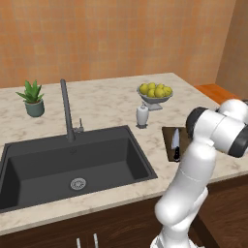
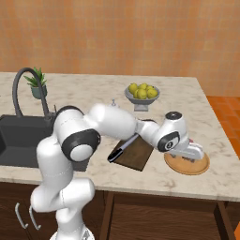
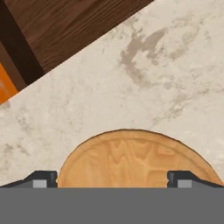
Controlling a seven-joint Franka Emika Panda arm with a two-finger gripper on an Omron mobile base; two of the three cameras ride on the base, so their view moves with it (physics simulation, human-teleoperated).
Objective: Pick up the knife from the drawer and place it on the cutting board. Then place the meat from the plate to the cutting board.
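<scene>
The knife (image 2: 123,149) lies on the dark cutting board (image 2: 139,157), its black handle poking over the board's near-left edge. It also appears on the cutting board (image 1: 169,145) as the knife (image 1: 176,142) beside my arm. My gripper (image 2: 189,157) hangs just above the round tan plate (image 2: 199,166), right of the board. In the hand view the fingertips (image 3: 43,178) stand wide apart, open, over the plate (image 3: 135,157) with nothing between them. The meat is hidden under my hand. I cannot tell the drawer apart from the dark cabinet fronts.
A grey bowl of lemons (image 2: 142,93) and a white soap dispenser stand behind the board. The black sink (image 1: 72,164) with its faucet (image 1: 66,110) lies to the left, a potted plant (image 1: 33,99) behind it. The counter edge (image 2: 201,192) runs close to the plate.
</scene>
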